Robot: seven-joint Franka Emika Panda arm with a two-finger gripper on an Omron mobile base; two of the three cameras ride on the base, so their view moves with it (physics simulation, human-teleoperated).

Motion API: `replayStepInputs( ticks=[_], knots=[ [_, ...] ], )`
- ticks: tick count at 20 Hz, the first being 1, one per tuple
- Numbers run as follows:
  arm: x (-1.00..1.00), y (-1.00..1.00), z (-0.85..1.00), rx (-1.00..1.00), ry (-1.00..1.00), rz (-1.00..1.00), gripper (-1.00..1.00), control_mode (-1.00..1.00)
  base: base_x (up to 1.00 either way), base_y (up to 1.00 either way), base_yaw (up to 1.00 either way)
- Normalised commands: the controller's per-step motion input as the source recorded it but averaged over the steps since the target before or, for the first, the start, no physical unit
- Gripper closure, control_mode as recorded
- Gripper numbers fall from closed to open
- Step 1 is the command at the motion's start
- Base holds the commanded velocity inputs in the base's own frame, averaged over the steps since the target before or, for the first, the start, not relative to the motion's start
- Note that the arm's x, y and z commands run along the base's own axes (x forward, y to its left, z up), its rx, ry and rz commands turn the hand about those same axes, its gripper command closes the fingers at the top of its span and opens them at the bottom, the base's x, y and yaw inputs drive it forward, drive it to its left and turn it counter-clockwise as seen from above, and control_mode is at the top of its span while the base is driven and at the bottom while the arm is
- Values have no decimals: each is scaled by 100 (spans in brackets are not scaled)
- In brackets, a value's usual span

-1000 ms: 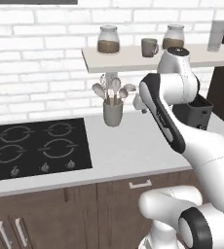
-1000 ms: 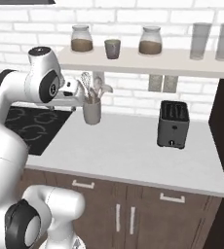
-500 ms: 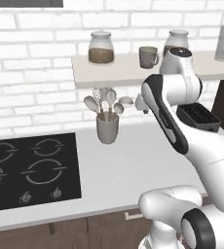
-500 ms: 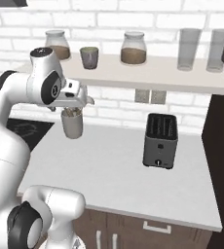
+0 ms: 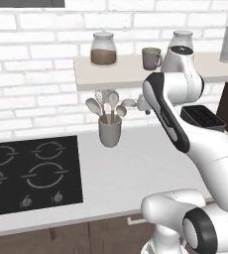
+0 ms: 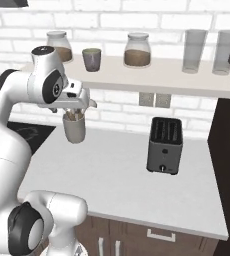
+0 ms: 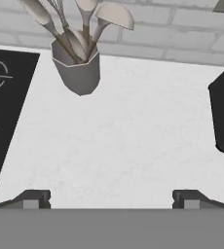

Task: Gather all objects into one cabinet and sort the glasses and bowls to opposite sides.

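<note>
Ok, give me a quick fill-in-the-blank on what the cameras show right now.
1. The grey-green mug stands on the wall shelf between two lidded ____.
2. The gripper is ____ and holds nothing.
3. The pot of spoons stands on the counter beside the black ____.
4. The toaster is ____ in colour.

Missing words: jars; open; stove; black

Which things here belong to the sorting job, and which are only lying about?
Job:
- tall clear glasses

Lying about:
- jars of brown stuff
- pot of spoons
- toaster
- stove
- mug on the wall shelf
</note>
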Motion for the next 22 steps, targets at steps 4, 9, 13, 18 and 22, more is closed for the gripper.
replayStepInputs(
  ticks=[4, 9, 13, 18, 22],
  knots=[
    [0, 0, 0, 0, 0, 0, -100, 100, 3, -7, 2],
    [0, 0, 0, 0, 0, 0, -100, 100, 0, 0, 0],
    [0, 0, 0, 0, 0, 0, -100, 100, 0, 0, 0],
    [0, 0, 0, 0, 0, 0, -100, 100, -19, -3, 0],
    [-5, -50, 31, 0, -30, 1, -100, -100, 0, 0, 0]
  ],
)
